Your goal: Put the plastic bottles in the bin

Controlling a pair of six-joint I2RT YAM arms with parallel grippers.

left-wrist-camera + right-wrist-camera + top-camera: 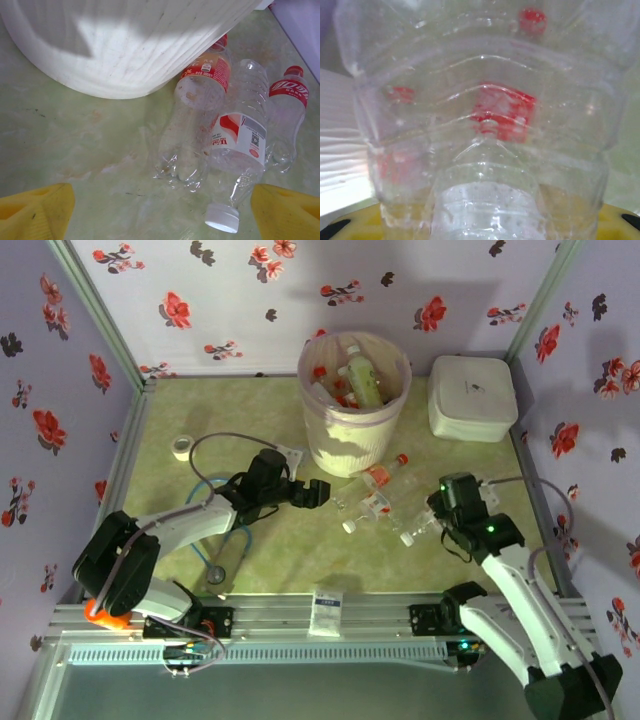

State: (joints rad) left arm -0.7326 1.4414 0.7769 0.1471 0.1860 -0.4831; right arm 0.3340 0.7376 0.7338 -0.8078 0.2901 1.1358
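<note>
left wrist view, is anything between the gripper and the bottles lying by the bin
Nothing visible does. Bare table lies between the open left gripper and the three bottles; the bin stands beyond them, off the path.

White lidded box (472,397) stands far right on the green table (280,560). White roll (181,448) lies far left. Blue-and-white packet (326,612) rests at the near edge.

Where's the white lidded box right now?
In the top view, the white lidded box sits at the far right, near the back wall, just right of the bin.
</note>
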